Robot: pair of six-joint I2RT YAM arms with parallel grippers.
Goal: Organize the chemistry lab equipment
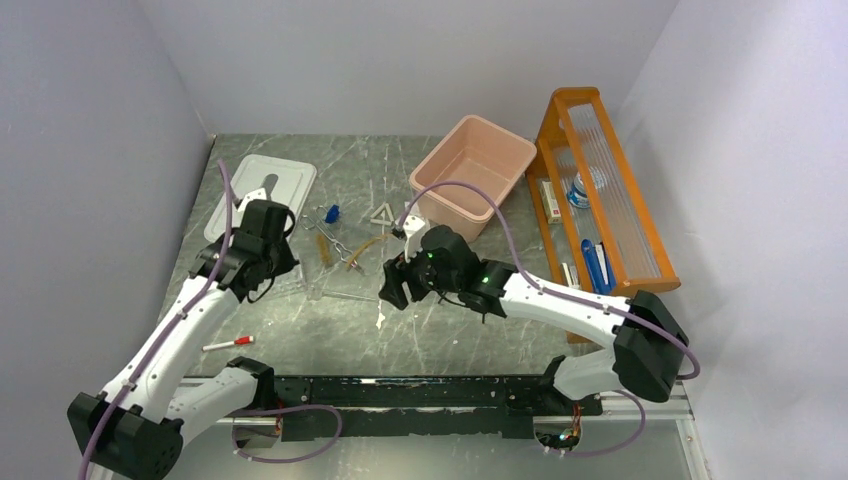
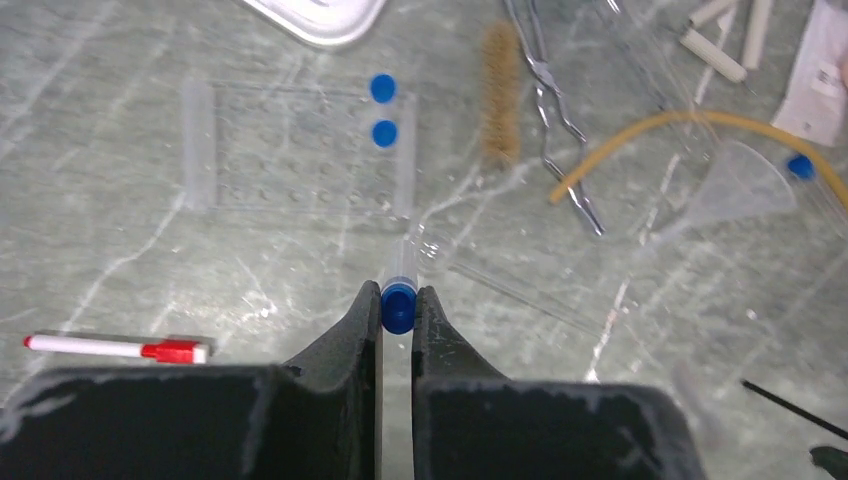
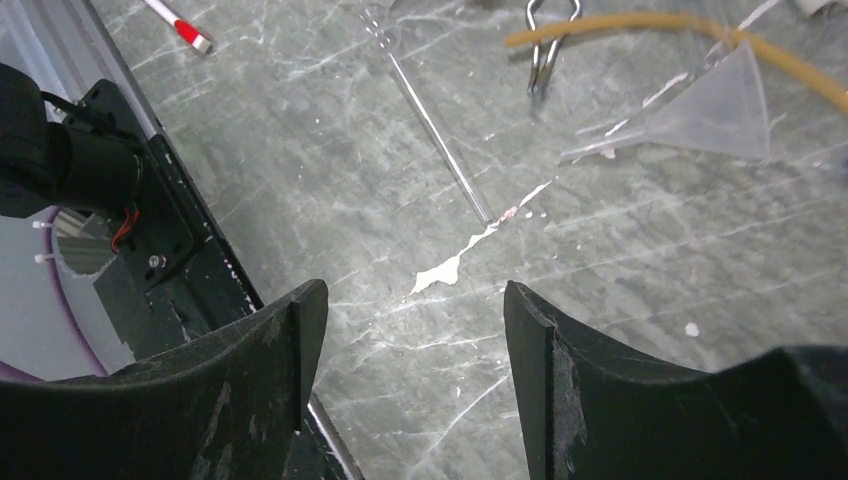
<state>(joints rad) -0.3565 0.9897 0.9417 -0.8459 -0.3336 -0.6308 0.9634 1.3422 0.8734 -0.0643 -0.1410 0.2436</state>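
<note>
The left gripper (image 2: 398,298) has its fingers pinched narrow on the blue cap of a blue-capped tube (image 2: 404,268). The tube's clear body points away from the fingers toward the near edge of a clear rack (image 2: 300,150). Two more blue caps (image 2: 384,133) stand in the rack's right-hand column. Just right of the rack lie the brown brush (image 2: 500,95) and the metal tongs (image 2: 560,120), side by side. The amber tubing (image 2: 680,120) arcs over a clear funnel (image 2: 735,185). A glass rod (image 2: 520,292) lies slantwise on the table (image 3: 600,280), close to the held tube. The red-capped marker (image 2: 120,348) lies well off to the left.

The right gripper (image 3: 415,310) hangs over bare marble with its jaws spread wide and nothing between them (a white smear sits on the stone just beyond the fingertips). The white triangle (image 1: 383,213) lies beside the pink tub (image 1: 472,170), which stands just left of the orange shelf (image 1: 600,190).
</note>
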